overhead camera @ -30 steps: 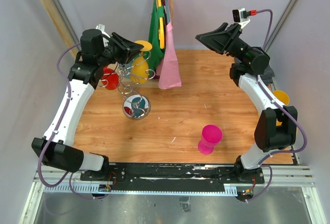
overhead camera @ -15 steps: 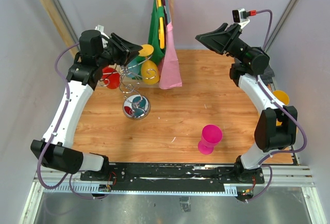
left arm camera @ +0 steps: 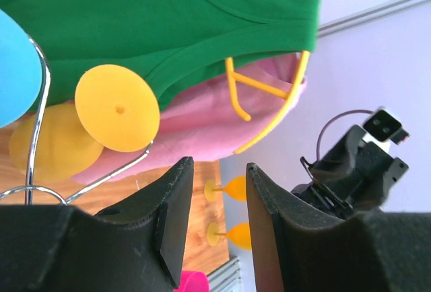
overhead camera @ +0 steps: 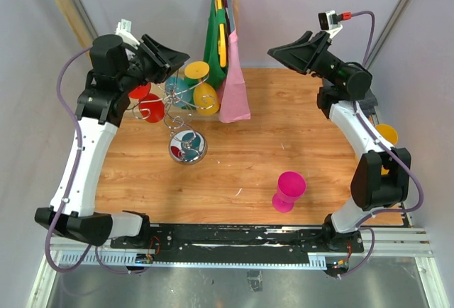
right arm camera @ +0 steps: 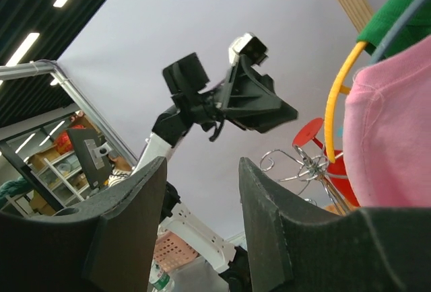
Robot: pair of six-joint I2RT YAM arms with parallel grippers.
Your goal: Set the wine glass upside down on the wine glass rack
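Yellow wine glass (overhead camera: 205,98) hung upside down on the wine glass rack (overhead camera: 187,146). Left pincer (left arm camera: 219,171) gaped empty just beside it; right pincer (right arm camera: 202,171) also apart, holding nothing, well away. Risk: a careless swing could clip the wire and shake that glass loose.

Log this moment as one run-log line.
yellow wine glass: hung upside down on wine glass rack | left gripper: open, empty | right gripper: open, empty
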